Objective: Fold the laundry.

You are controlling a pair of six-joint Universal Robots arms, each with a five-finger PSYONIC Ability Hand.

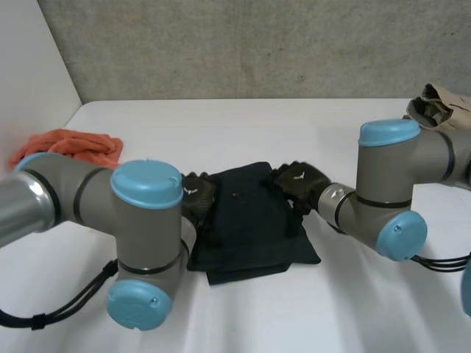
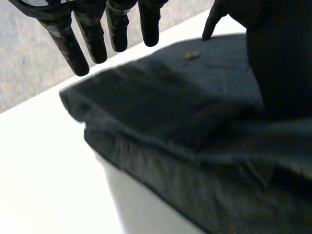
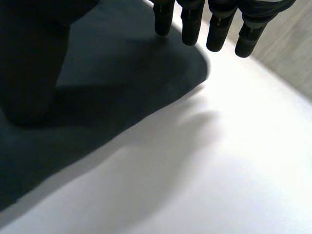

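Observation:
A dark navy cloth (image 1: pixel 246 220) lies folded into a rough rectangle in the middle of the white table (image 1: pixel 243 132). My left hand (image 1: pixel 197 198) is at the cloth's left edge and my right hand (image 1: pixel 298 184) at its right edge. In the left wrist view the left hand's fingers (image 2: pixel 97 34) are straight and hover just above the cloth (image 2: pixel 170 107), holding nothing. In the right wrist view the right hand's fingers (image 3: pixel 214 29) are straight too, over the rounded edge of the cloth (image 3: pixel 122 73), with no cloth between them.
A crumpled orange cloth (image 1: pixel 70 147) lies at the table's left side. A tan patterned garment (image 1: pixel 441 107) is bunched at the far right, behind my right arm. Bare tabletop lies in front of the dark cloth and behind it.

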